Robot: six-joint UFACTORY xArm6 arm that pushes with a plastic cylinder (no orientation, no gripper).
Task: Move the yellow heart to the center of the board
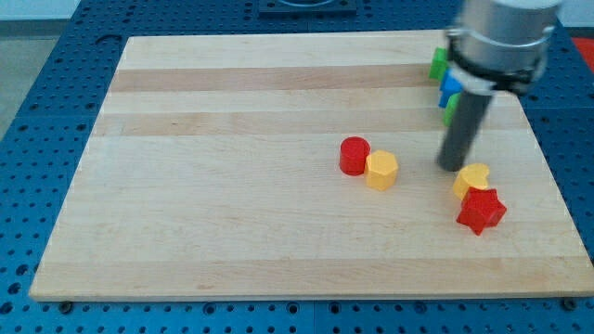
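One tip [452,168] stands just beside the unmarked yellow heart [471,178].

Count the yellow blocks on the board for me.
2. The yellow hexagonal block touches the red cylinder block near centre. The yellow heart block sits right, against the red star block, beside my tip. The arm could hide others.

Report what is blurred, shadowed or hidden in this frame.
Camera view: the arm's upper housing at the view's top right is motion-blurred, and it partly hides the green block and blue block; my tip sits just up-left of the yellow heart, which touches the red star; light is even, shadows soft, and the board shows no glare.
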